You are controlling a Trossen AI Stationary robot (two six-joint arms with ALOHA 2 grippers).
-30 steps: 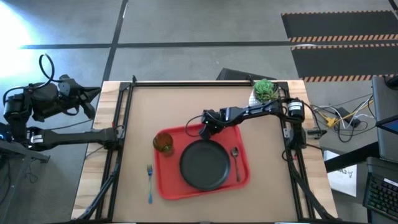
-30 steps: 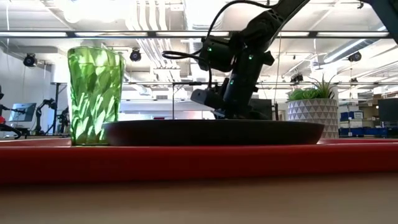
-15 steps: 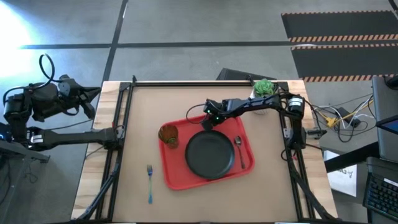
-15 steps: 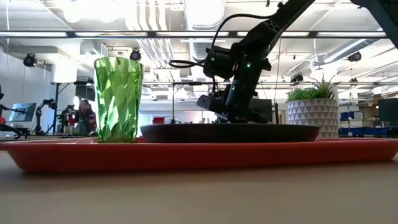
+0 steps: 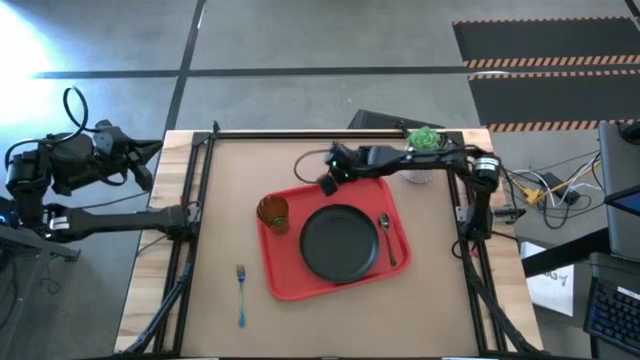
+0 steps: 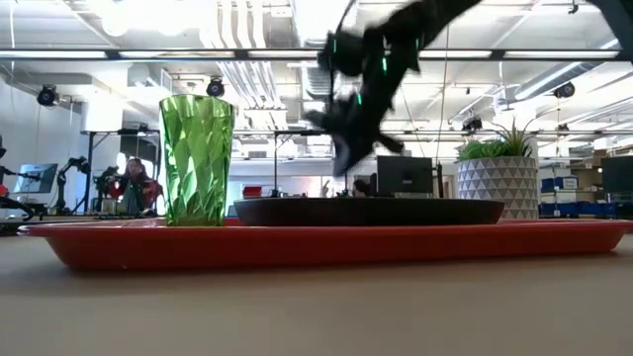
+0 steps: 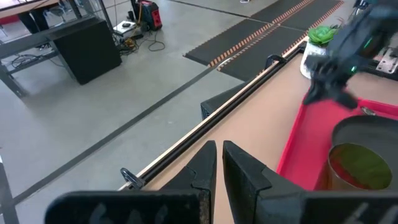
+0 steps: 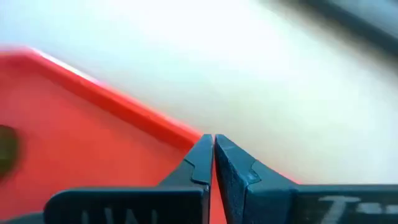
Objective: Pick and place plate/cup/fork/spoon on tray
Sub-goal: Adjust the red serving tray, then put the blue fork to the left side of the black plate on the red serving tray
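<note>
The red tray (image 5: 290,270) lies on the table's middle. On it rest the black plate (image 5: 340,242), the green cup (image 5: 273,212) standing upright at its left, and the dark spoon (image 5: 386,238) at its right. The blue-handled fork (image 5: 241,293) lies on the table to the left of the tray's near corner. My right gripper (image 5: 326,184) is shut and hangs above the tray's far rim; the low view shows my right gripper (image 6: 346,163) raised clear of the plate (image 6: 366,211). My left gripper (image 5: 140,165) is shut, off the table's left edge.
A white pot with a green plant (image 5: 424,145) stands at the table's far right corner, beside the right arm. Black frame rails run along the table's left, right and far edges. Bare tabletop lies left of the tray and along the near edge.
The tray, carrying the plate, cup and spoon, has slid toward the table's far right, with my right gripper at its far rim. My right gripper has then risen and gone toward the far edge. The fork has stayed in place.
</note>
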